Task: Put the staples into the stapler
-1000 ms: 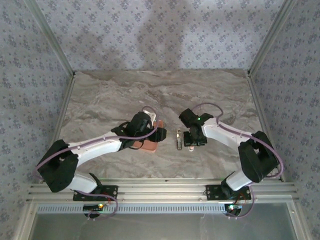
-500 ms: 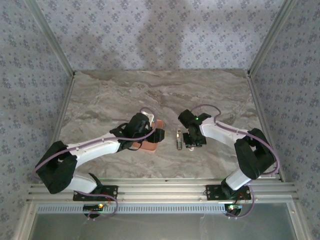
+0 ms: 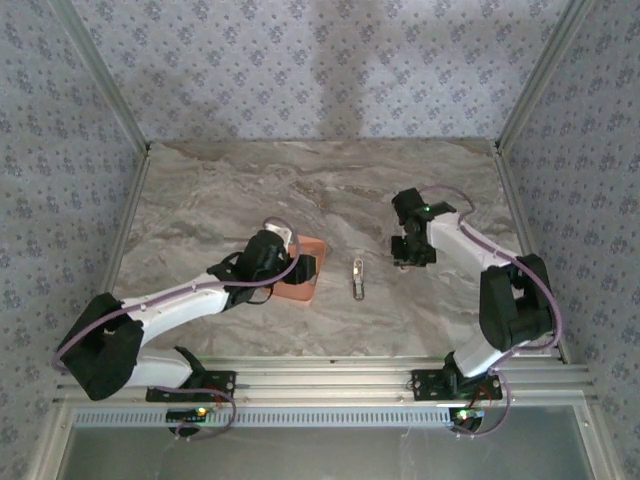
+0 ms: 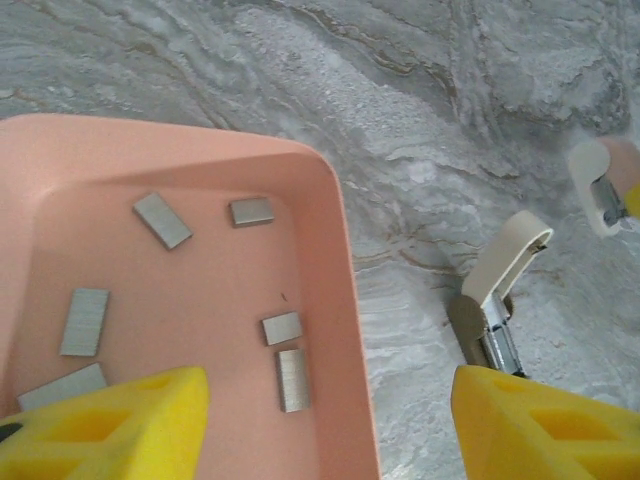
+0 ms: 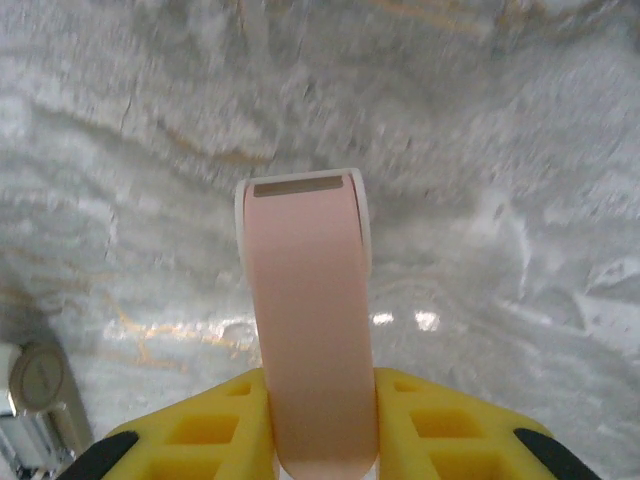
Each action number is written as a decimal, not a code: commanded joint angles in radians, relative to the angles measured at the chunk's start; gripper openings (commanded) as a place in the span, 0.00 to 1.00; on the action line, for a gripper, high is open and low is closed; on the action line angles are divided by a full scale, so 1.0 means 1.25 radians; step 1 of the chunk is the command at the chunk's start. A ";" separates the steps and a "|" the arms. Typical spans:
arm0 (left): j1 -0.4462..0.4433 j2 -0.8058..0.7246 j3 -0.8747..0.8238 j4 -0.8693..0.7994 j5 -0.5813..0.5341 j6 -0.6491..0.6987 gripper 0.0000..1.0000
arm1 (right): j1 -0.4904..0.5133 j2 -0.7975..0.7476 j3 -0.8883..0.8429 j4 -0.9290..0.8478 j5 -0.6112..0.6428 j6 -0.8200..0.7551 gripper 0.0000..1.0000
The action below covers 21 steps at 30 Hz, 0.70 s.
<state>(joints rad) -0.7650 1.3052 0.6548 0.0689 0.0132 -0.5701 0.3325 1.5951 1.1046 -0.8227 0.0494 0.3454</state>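
Salmon-orange tray (image 4: 345, 330) holds six grey staples (image 4: 163, 220), lying loose and apart on its floor; the left gripper (image 4: 330, 425) hovers over the tray's right rim, its yellow fingers (image 4: 110, 420) spread wide and gripping nothing; just right of the tray, on the marble table (image 3: 230, 200), lies the stapler (image 4: 495, 300), its metal channel exposed and its cream end raised; the right gripper (image 5: 315, 410) is clamped on a pink stapler piece (image 5: 305, 280) with a white edge, held apart from the stapler, to its right.
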 commanded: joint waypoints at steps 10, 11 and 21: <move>0.027 -0.024 -0.023 0.047 -0.044 0.009 0.66 | -0.090 0.121 0.123 -0.023 0.033 -0.100 0.27; 0.028 -0.022 -0.024 0.048 -0.045 0.010 0.66 | -0.092 0.127 0.127 -0.025 0.033 -0.100 0.27; 0.030 -0.003 -0.011 0.050 -0.040 0.013 0.66 | -0.091 0.167 0.137 -0.009 0.016 -0.074 0.27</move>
<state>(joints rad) -0.7330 1.3025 0.6312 0.1089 -0.0280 -0.5667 0.2173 1.7908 1.2510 -0.8303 0.0715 0.2432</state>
